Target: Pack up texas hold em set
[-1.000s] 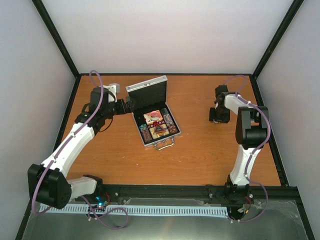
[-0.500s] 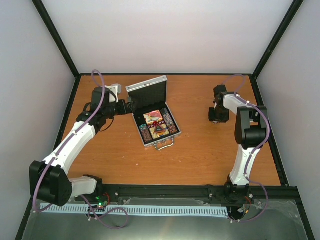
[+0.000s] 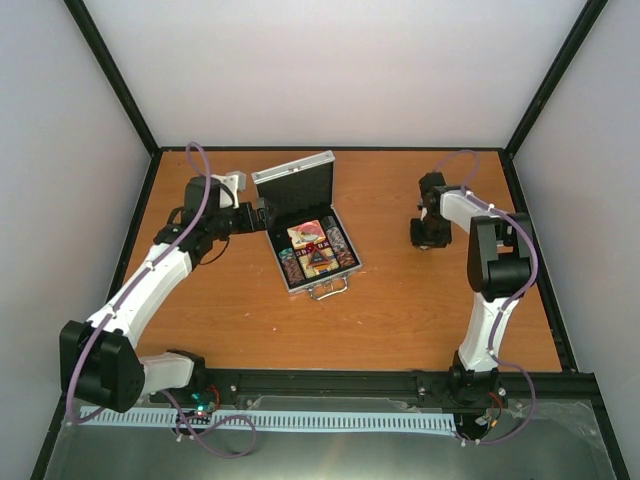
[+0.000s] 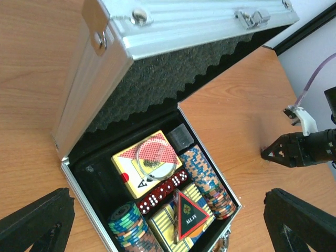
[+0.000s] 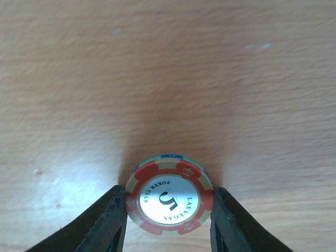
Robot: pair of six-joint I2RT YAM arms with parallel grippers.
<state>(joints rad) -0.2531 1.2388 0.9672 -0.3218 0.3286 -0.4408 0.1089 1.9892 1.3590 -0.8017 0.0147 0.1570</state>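
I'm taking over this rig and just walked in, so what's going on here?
Two robot arms are packing a poker set. The silver case lies open on the table, already holding cards, dice and chip stacks. The left gripper hangs open beside the case, holding nothing. Off to the right, the right gripper has a finger on either side of a loose red chip on the table; whether it grips it yet is unclear.

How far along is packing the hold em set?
Mostly packed: cards, dice, chip rows and the triangular button lie in the open case. In hand: the right tool clamps loose chips on the table. Remaining: carry them in, shut the lid; the left tool hangs open beside it.
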